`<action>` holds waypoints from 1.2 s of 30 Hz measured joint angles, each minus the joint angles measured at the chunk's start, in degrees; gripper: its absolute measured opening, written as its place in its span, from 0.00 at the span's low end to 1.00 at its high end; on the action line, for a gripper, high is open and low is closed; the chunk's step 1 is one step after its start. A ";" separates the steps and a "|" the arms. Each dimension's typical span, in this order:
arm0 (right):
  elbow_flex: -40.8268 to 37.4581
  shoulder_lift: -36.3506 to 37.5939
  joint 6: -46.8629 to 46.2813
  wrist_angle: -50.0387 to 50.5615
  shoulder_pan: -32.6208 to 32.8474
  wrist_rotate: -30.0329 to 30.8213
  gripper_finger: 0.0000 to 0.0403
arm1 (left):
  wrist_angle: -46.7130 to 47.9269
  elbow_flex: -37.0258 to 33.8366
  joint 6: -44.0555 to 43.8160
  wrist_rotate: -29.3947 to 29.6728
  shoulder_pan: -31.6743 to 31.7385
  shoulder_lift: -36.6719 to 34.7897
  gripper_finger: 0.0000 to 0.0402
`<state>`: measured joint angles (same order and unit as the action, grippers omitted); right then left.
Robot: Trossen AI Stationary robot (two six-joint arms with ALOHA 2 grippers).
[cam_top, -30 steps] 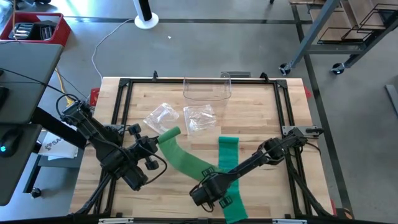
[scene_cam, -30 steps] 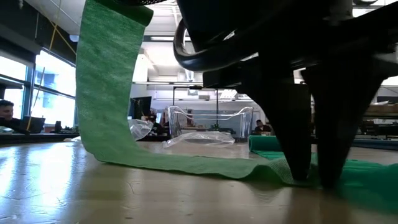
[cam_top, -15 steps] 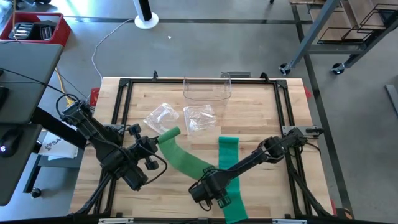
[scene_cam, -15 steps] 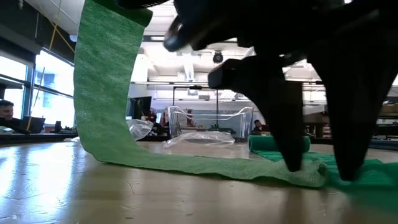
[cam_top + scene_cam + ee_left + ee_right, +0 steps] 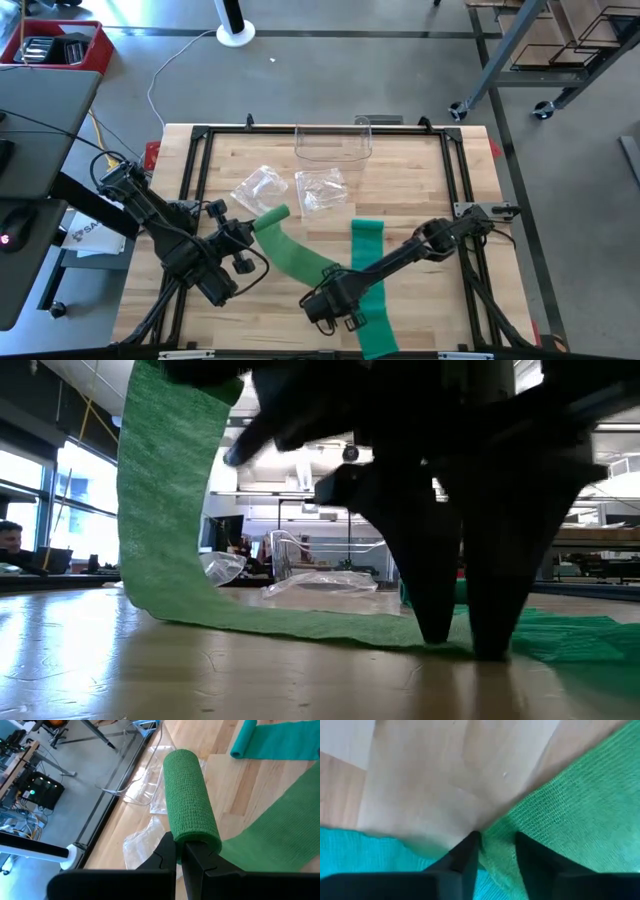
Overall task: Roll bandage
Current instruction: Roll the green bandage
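No legible writing on bandage (image 5: 290, 252)

Even, bright overhead light filled the top-down picture, with only faint shadows under the arms on the table (image 5: 400, 180). At table level, ceiling lamps and windows behind turned the near gripper (image 5: 462, 645) into a black, blurred silhouette, and glare streaked the wood. The right wrist picture was soft throughout; the left wrist's roll (image 5: 190, 800) was sharp
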<state>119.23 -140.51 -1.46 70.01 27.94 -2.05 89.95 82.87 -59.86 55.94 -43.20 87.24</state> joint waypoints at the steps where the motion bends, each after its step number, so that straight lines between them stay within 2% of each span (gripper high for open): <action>1: 0.01 0.00 0.57 0.12 0.02 0.10 0.23 | 0.00 0.00 0.00 0.02 0.00 0.00 0.00; 7: 2.41 -0.47 1.46 -2.09 0.09 0.35 0.02 | 0.07 0.00 0.34 0.07 0.06 0.00 0.00; 12: 6.70 -0.39 -2.68 -10.32 0.50 0.44 0.04 | 0.07 0.00 0.96 1.38 0.41 0.00 0.00; 15: 6.41 -0.39 -5.12 -16.22 0.83 0.24 0.03 | 0.07 0.00 0.98 1.57 0.48 0.00 0.00; 18: 5.07 -0.39 -5.08 -17.34 0.96 0.03 0.04 | 0.07 0.00 0.96 1.57 0.48 0.00 0.00; 22: 4.17 -0.42 -4.32 -17.27 0.79 -0.05 0.12 | 0.07 0.00 0.56 1.53 0.44 0.00 0.00; 26: 4.81 -0.42 -1.85 -17.09 0.81 -0.12 0.29 | 0.07 0.00 0.52 1.51 0.44 0.00 0.00; 30: 7.48 -0.42 1.91 -12.14 0.87 -0.26 0.46 | 0.07 0.00 0.51 1.42 0.44 0.00 0.00; 33: 8.58 -0.42 4.90 -7.14 1.13 -0.39 0.51 | 0.06 0.00 0.50 1.03 0.44 0.00 0.00; 36: 7.70 -0.42 7.79 -3.90 1.66 -0.41 0.51 | 0.07 0.00 0.50 0.59 0.42 0.00 0.00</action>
<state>126.93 -140.92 6.32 66.11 29.60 -2.46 90.02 82.87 -59.35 56.53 -42.78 87.24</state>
